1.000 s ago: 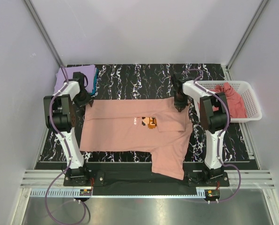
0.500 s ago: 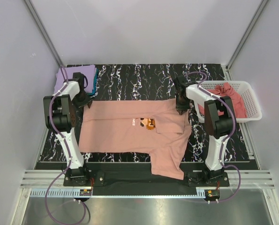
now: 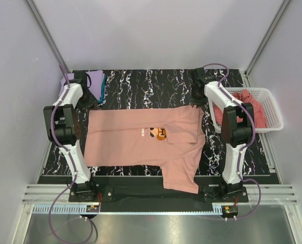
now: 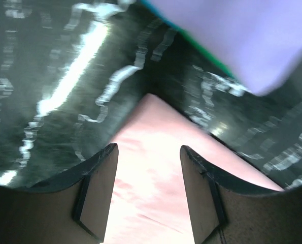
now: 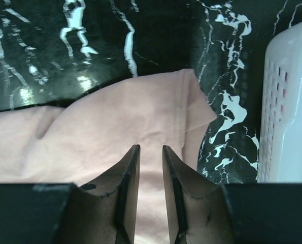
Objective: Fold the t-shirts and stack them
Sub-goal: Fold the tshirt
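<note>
A salmon-pink t-shirt [image 3: 140, 142] with a small orange print [image 3: 162, 133] lies spread flat on the black marbled table, one part hanging over the near edge. My left gripper [image 3: 90, 98] hovers open just beyond its far left corner [image 4: 151, 127], holding nothing [image 4: 148, 147]. My right gripper [image 3: 196, 99] hovers just beyond the far right corner [image 5: 115, 117], its jaws a narrow gap apart and empty [image 5: 151, 147]. A folded lavender t-shirt [image 3: 96, 79] lies on a teal one [image 3: 103, 85] at the far left; it also shows in the left wrist view [image 4: 232, 35].
A white lattice basket [image 3: 274, 109] stands at the right edge, with a rose-pink t-shirt [image 3: 249, 104] crumpled in it; its wall [image 5: 288, 101] is close to my right gripper. Grey walls enclose the table.
Both grippers have let go of the shirt's far corners and drawn back toward the far side. The shirt lies flat, its far edge straighter.
</note>
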You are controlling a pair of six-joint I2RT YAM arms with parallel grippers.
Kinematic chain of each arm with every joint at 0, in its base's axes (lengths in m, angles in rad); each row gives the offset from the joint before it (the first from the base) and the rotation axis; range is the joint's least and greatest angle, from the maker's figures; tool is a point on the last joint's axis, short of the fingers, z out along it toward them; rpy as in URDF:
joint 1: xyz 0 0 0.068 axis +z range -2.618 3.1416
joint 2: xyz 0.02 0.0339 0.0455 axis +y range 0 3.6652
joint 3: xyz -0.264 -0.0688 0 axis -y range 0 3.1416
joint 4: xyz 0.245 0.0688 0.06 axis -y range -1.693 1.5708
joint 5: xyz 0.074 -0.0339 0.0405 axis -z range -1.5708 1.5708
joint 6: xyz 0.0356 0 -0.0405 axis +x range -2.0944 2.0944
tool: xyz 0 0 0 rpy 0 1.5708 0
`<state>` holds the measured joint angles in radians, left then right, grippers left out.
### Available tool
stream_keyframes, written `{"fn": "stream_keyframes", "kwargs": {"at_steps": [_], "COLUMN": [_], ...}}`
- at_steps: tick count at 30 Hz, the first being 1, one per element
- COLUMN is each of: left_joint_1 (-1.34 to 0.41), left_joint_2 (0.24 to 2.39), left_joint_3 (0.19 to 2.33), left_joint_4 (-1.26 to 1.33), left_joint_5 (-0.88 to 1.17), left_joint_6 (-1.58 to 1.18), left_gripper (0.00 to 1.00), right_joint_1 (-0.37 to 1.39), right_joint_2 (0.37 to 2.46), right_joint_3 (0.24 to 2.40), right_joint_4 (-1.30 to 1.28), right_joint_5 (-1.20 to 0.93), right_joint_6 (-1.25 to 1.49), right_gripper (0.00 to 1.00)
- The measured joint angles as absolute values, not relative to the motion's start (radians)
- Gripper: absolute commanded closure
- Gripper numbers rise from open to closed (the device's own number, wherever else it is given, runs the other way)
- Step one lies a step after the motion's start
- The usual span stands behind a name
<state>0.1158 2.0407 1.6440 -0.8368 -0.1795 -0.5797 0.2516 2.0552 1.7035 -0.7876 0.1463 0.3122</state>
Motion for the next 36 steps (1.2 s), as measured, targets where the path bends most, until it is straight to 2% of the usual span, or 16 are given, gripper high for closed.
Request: {"fn": "stream_keyframes", "kwargs": {"at_steps": [12,30,34,36], "left_joint_1": [0.098,0.099,0.099,0.099], "left_joint_2": [2.030,2.064,2.066,2.067], "left_joint_3": [1.518,1.518,1.518,1.518], "left_joint_4": [-0.685,-0.656,-0.655,-0.655], "left_joint_5": [0.024,0.041,0.041,0.041], "left_joint_6": [-0.597,-0.603,-0.603,-0.604], "left_gripper": [0.43,0.43,0.43,0.43], "right_joint_1": [0.226,0.221,0.220,0.217], "right_joint_2": [2.095,2.095,2.095,2.095], "right_joint_3": [1.652,1.599,1.595,1.587], "right_joint_4": [-0.839,-0.825,-0.819,-0.806], "right_joint_5": [0.175,0.164,0.163,0.162], "right_joint_6": [0.348,0.372,0.372,0.374], "right_gripper": [0.64,0.68,0.77,0.85]}}
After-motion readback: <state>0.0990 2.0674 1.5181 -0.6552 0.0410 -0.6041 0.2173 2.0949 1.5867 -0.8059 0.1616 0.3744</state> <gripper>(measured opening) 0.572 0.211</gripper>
